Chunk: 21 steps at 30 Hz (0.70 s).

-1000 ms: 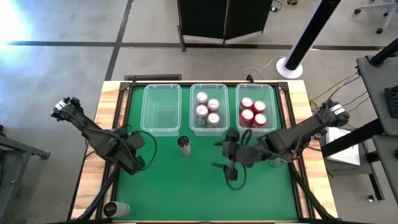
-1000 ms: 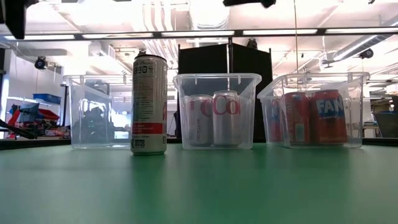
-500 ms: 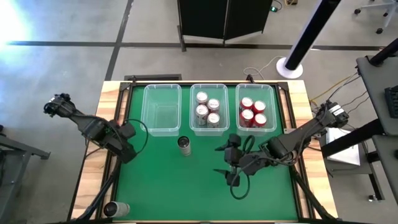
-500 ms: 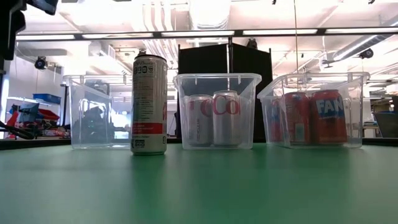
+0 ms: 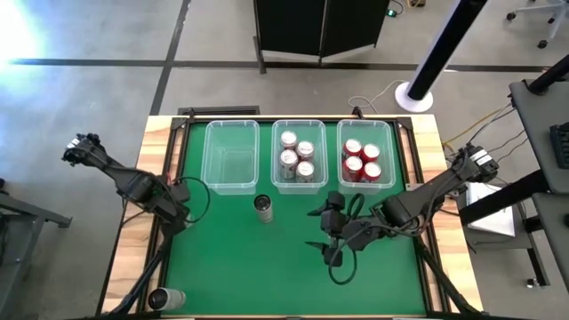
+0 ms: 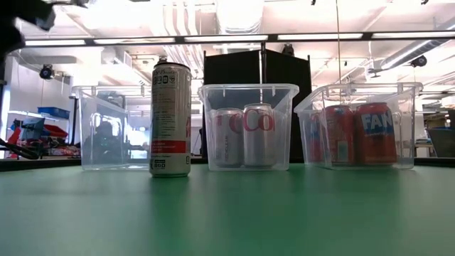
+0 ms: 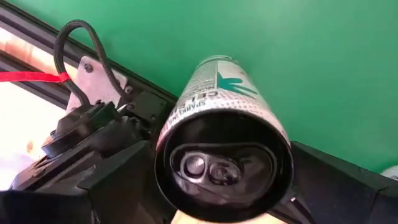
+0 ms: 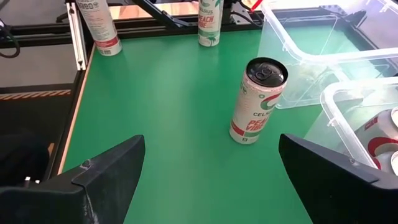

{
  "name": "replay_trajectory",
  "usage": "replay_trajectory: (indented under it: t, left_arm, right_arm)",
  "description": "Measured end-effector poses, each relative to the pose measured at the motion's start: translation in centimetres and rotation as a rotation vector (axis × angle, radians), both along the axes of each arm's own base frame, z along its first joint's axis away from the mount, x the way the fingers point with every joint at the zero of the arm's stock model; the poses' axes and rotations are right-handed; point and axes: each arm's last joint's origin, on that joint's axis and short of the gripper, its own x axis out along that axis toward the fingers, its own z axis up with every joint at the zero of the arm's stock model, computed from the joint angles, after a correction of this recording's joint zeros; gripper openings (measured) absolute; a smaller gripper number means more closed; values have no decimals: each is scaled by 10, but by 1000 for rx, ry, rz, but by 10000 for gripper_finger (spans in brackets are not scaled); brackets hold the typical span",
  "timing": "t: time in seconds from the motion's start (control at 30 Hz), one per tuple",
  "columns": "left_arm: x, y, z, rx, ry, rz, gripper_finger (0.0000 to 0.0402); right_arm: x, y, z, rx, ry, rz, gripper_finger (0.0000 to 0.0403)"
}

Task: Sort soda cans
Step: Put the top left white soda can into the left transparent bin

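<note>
Left wrist view: left gripper (image 7: 217, 205) clamps a slim cylindrical can (image 7: 221, 143); right gripper (image 8: 208, 180) agape

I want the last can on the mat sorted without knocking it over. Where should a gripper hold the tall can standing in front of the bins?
Probably the middle of the tall can, fingers level on opposite sides of its round wall. It stands upright and apart from the bins, so the open right gripper has free approach from the mat side.

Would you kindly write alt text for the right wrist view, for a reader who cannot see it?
A tall white-and-red can stands upright on the green table, beside two clear plastic bins, ahead of the open right gripper. Two more cans stand at the table's far edge, and red-and-white cans sit in the nearer bin.
</note>
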Motion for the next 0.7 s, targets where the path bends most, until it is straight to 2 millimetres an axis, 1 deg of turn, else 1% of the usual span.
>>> replay_trajectory:
  t: [0.17,0.33,0.5,0.6,0.7]
  left_arm:
    - [-1,0,-8,8,19,-4,352]
    - [-1,0,-7,13,18,5,348]
    - [0,0,-6,23,15,69,344]
    - [0,1,-8,30,22,106,320]
    - [-1,0,-9,18,46,120,278]
  right_arm:
    - [0,0,0,0,0,0,365]
    - [0,0,0,0,0,0,365]
    - [0,0,0,4,-1,-3,365]
    - [0,0,0,9,0,-6,365]
    - [0,0,0,12,-1,-8,365]
